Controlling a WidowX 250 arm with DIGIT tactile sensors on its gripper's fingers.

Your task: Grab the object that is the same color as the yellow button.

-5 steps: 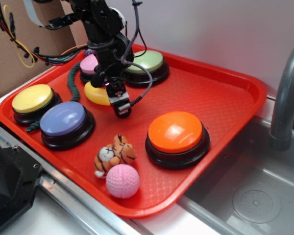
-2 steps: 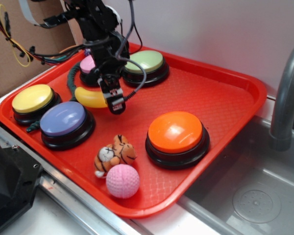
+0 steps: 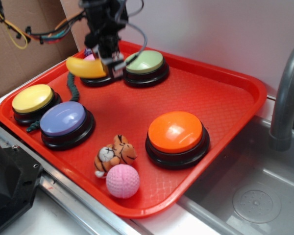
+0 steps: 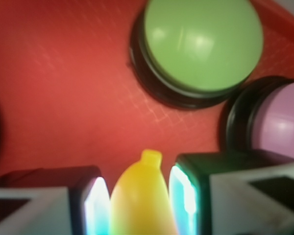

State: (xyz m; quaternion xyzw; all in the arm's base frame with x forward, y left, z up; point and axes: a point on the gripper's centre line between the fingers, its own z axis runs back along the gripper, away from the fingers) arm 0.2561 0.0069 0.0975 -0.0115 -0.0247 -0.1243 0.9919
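Note:
The yellow toy banana (image 3: 85,68) hangs in the air above the back left of the red tray (image 3: 220,93), clamped between the fingers of my gripper (image 3: 108,63). In the wrist view its stem end (image 4: 139,196) pokes out between the two pads, which press on both its sides. The yellow button (image 3: 33,98) sits at the tray's left edge, below and left of the gripper. A pink button (image 4: 279,122) lies right under the banana, mostly hidden in the exterior view.
A green button (image 3: 146,62) stands just right of the gripper, a purple one (image 3: 63,119) and an orange one (image 3: 175,132) nearer the front. A tiger toy (image 3: 115,154) and pink ball (image 3: 122,180) lie at the front. A sink and faucet (image 3: 286,93) are to the right.
The gripper has closed on the banana and lifted it off the tray, moving up and toward the back left.

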